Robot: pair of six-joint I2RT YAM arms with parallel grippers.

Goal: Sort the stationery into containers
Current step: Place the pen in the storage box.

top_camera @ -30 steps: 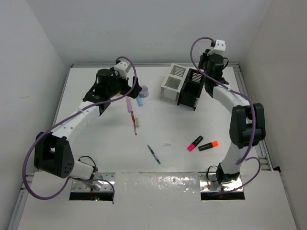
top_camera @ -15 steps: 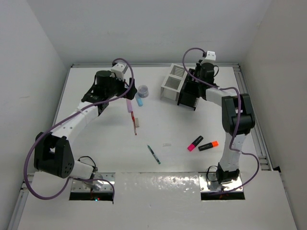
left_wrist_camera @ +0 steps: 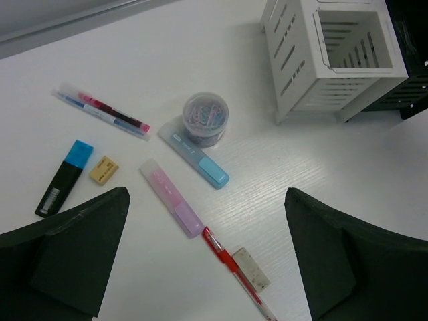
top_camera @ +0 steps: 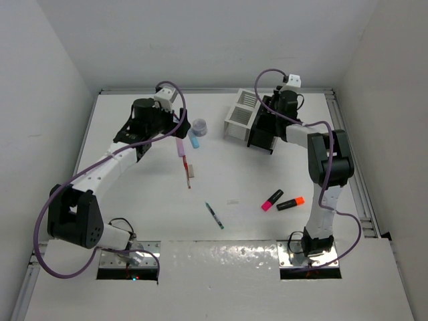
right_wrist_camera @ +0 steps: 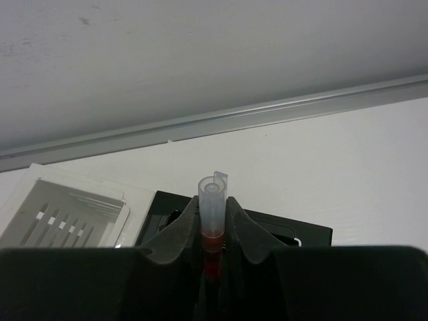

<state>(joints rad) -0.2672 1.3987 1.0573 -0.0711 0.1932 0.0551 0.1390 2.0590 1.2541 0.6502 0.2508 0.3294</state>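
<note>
My right gripper [right_wrist_camera: 212, 221] is shut on a red pen [right_wrist_camera: 213, 200] with a clear cap, held upright over the black container [right_wrist_camera: 304, 232]; the white container [right_wrist_camera: 63, 212] adjoins it on the left. From above, the right gripper [top_camera: 271, 109] hangs over the black container [top_camera: 264, 134], next to the white one [top_camera: 239, 115]. My left gripper [left_wrist_camera: 207, 231] is open above a pink stick [left_wrist_camera: 172, 198], another red pen [left_wrist_camera: 234, 273] and a grey eraser [left_wrist_camera: 251, 268]. A blue stick [left_wrist_camera: 195, 154] lies against a round tub of clips [left_wrist_camera: 204, 119].
A blue-ended highlighter [left_wrist_camera: 65, 178], a beige eraser [left_wrist_camera: 103, 170] and two thin pens [left_wrist_camera: 103, 114] lie to the left. A green pen [top_camera: 214, 215] lies mid-table, with pink [top_camera: 271, 199] and orange [top_camera: 290, 203] highlighters to its right. Walls close in the table.
The right arm has come down over the black container, still gripping the red pen. The left arm has barely shifted.
</note>
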